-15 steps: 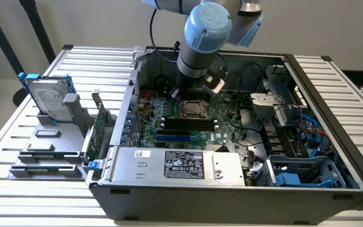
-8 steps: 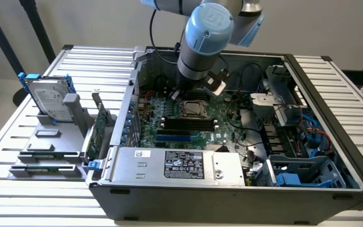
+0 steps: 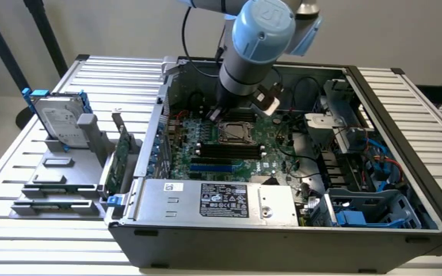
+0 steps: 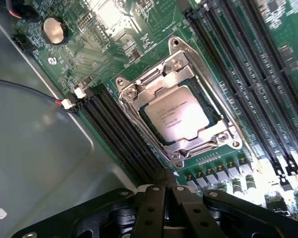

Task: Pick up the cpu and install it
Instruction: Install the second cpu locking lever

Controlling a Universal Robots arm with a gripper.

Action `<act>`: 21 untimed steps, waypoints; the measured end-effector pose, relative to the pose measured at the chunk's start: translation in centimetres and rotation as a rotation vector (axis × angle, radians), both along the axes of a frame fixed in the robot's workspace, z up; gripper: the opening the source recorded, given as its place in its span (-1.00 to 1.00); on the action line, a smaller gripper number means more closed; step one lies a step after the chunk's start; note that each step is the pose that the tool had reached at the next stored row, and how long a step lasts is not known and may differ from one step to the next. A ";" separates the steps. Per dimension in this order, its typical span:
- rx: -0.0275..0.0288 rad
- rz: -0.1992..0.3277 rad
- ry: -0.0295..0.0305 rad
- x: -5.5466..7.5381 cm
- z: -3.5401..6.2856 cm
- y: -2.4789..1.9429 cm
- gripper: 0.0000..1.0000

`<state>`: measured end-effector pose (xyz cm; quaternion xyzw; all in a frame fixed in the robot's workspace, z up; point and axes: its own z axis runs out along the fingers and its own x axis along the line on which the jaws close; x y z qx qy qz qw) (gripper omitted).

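I see the cpu (image 4: 177, 112) lying flat inside the motherboard socket (image 4: 175, 101) — silver lid up, metal frame around it, black memory slots (image 4: 120, 135) on either side. My gripper (image 4: 166, 179) hangs just above the board beside the socket, fingers pressed together with nothing between them — well inside the open computer case (image 3: 282, 230).

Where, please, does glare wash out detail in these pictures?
Wrist view: bright glare bleaches the motherboard at two opposite edges of the picture, while the cpu keeps readable print. Exterior view: even light, only the arm shading the socket area.
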<state>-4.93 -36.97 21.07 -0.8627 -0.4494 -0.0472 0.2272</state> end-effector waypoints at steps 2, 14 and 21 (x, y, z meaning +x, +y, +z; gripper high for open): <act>-0.0001 0.000 0.0058 0.1 0.33 -0.34 -0.79; -0.0031 0.000 0.0133 0.4 2.20 -2.83 -0.79; -0.0055 0.000 0.0136 0.6 2.84 -4.36 -0.79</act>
